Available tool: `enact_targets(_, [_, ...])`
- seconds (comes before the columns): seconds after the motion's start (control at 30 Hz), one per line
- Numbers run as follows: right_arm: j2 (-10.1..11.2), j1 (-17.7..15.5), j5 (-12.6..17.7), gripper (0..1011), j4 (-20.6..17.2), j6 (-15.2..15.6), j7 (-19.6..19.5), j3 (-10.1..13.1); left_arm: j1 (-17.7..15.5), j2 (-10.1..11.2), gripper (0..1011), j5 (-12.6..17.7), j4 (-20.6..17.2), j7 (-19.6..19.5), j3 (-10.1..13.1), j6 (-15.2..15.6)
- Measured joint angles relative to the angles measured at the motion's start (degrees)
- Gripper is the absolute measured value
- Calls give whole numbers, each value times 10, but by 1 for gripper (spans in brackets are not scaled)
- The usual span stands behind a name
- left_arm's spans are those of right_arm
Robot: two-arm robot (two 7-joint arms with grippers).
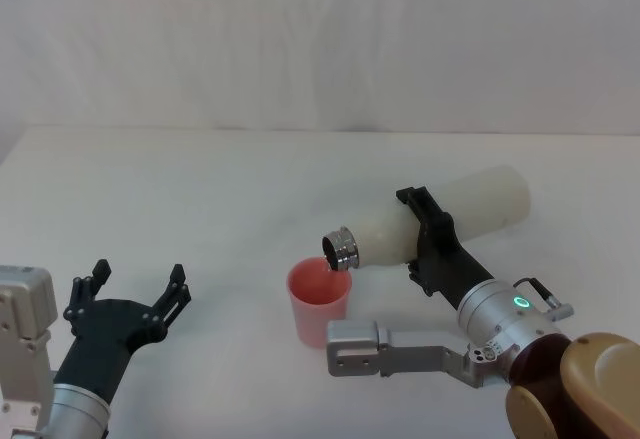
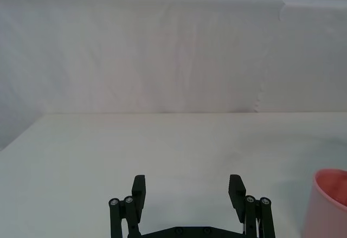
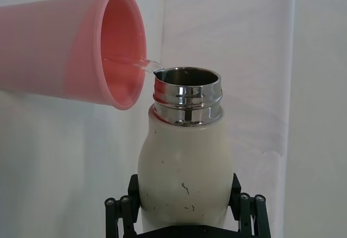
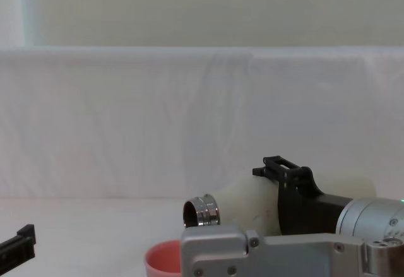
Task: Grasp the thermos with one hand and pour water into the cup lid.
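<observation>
The thermos [image 1: 450, 217] is off the table, held nearly on its side with its steel neck [image 1: 340, 249] tipped down to the robot's left and its rounded base up and away to the right. The neck hangs right over the near rim of the cup lid, the small pink cup standing upright on the white table [image 1: 200, 189] just below it. In the right wrist view a thin clear thread of water [image 3: 142, 63] runs from the lip of the open neck into the pink cup's mouth [image 3: 120, 48], and the cream body [image 3: 184, 178] shows a few dark scuffs. The right gripper [image 1: 425, 244] has the bottle clamped around its middle, one black finger over the top of the body and the other under it, so the bottle sticks out on both sides of the grip, neck to one side and base to the other. From the chest view the same grip shows side-on, the black fingers [image 4: 287, 170] wrapped on the bottle's body [image 4: 246, 204] with the neck pointing left above the pink cup [image 4: 163, 259]. Behind the gripper the silver wrist carries a green-lit ring [image 1: 520, 302]. The left gripper [image 1: 135, 294] sits low on the robot's left, well apart from the cup, its fingers spread wide with nothing between them; its wrist view shows both fingertips [image 2: 139, 185] over bare table and the pink cup [image 2: 328, 205] off at the edge
</observation>
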Motion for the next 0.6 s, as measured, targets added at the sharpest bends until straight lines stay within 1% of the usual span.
enact_targets(0.6, [-2, 5, -3, 958, 4, 1, 2, -3, 0, 0, 1001, 0, 0, 0, 0, 0])
